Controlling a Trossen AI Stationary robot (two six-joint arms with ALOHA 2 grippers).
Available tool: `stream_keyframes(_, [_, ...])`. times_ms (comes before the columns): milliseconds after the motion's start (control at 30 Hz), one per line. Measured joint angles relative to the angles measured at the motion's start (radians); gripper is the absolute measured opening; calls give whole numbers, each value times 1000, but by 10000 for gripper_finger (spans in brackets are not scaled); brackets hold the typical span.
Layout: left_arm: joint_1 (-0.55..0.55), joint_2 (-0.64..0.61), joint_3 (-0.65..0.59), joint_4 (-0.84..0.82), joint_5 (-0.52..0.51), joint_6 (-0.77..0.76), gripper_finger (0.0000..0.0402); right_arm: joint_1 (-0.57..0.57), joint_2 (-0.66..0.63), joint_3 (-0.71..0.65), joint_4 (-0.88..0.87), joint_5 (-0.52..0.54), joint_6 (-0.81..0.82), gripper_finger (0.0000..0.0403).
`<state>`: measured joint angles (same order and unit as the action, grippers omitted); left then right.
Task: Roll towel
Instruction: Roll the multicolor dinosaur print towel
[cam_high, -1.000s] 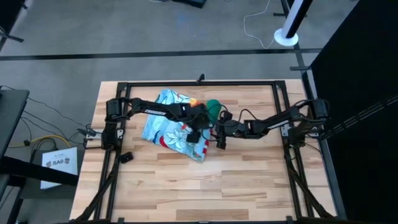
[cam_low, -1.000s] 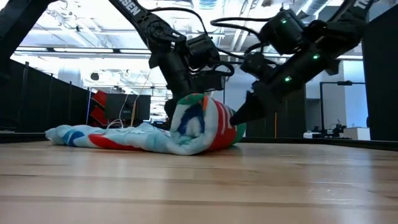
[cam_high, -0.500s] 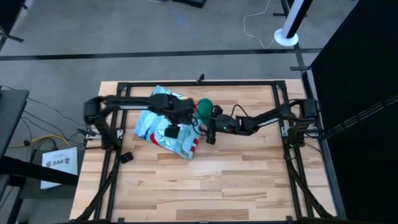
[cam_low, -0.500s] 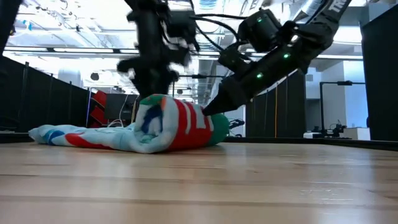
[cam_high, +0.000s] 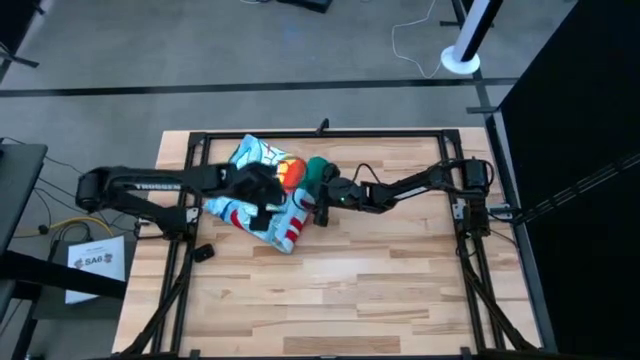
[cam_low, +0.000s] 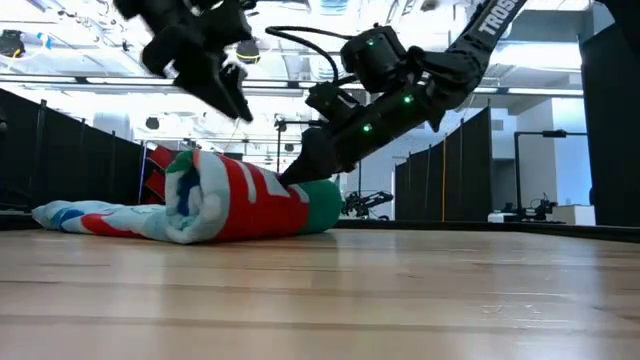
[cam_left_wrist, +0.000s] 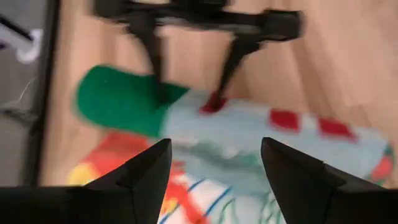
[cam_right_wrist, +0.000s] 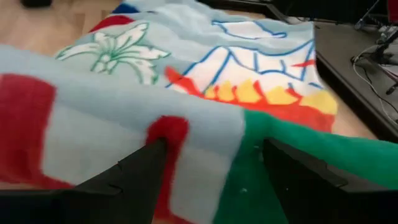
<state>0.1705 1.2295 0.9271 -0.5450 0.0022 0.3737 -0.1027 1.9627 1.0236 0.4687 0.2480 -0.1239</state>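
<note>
Left gripper (cam_low: 235, 100): lifted clear above the roll, fingers (cam_left_wrist: 140, 180) spread wide, holding nothing; half a second ago pressed down onto the roll's top, now raised and drawn back toward the left side of the table (cam_high: 380, 290).

Towel (cam_high: 268, 190): lying directly beneath and ahead of the left gripper, just ahead of the right one. Near portion wound into a thick roll with red bands and a green end showing; remaining light-blue printed cloth trailing flat beyond the roll, away from the right gripper. Whole bundle sitting farther left on the table than a second ago, the roll fatter and the flat tail shorter.

Right gripper (cam_high: 322, 201): low at the roll's green and red end, tips pressed into the cloth, fingers (cam_right_wrist: 134, 174) parted around the roll's flank rather than pinched closed; no fold visibly clamped between them. Advanced leftward with the roll since the earlier frames.

Reading for the task: rolling well under way, right gripper apparently pinning the roll while the left one resets for another turn; flat tail remaining to be wound.
</note>
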Motion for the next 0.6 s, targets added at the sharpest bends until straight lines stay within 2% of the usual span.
stream_keyframes(133, [-51, 1, -146, 190, 29, -20, 234, -24, 47, 45, 19, -33, -1, 256])
stream_keyframes(333, [-96, 19, -248, 384, 29, -53, 234, -32, 171, 168, 22, -45, 3, 256])
stream_keyframes(467, [-99, 33, -289, 392, 21, -79, 234, -32, 222, 240, 11, -46, 0, 256])
stream_keyframes(600, [-98, 32, -357, 402, -29, -99, 234, -37, 237, 264, 4, -47, 0, 256])
